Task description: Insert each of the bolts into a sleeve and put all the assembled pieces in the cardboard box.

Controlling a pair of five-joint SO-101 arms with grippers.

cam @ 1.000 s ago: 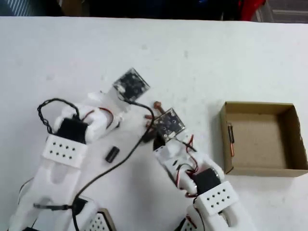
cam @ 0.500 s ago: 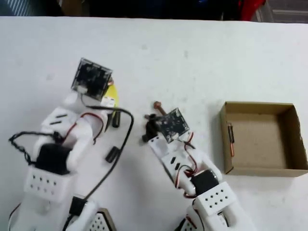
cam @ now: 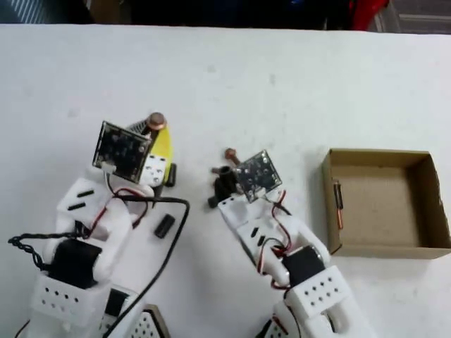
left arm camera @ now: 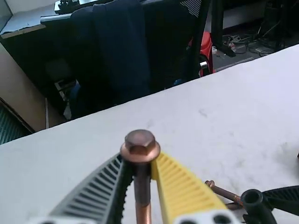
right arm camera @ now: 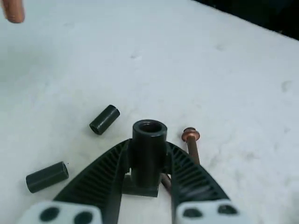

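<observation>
A copper bolt (left arm camera: 140, 145) stands upright with my left gripper (left arm camera: 140, 163) shut on its shank; from above, its head (cam: 156, 120) rises past the yellow finger (cam: 161, 145). My right gripper (right arm camera: 148, 156) is shut on a black sleeve (right arm camera: 149, 142), held upright with its open end up, at the table's middle (cam: 225, 182). Another bolt (right arm camera: 190, 145) lies on the table just beyond that sleeve (cam: 232, 156). Two loose sleeves (right arm camera: 104, 119) (right arm camera: 46, 176) lie between the arms. The cardboard box (cam: 416, 204) at the right holds one assembled piece (cam: 338, 204).
The white table (cam: 282, 84) stretches bare toward its far edge. A black cable (cam: 173, 239) from the left arm trails beside the loose sleeve (cam: 164, 225). Dark furniture and a draped cloth (left arm camera: 121, 46) stand beyond the table.
My left gripper has drawn back leftward from the table's middle, carrying a bolt that now stands upright. The right gripper with its sleeve has shifted only slightly.
</observation>
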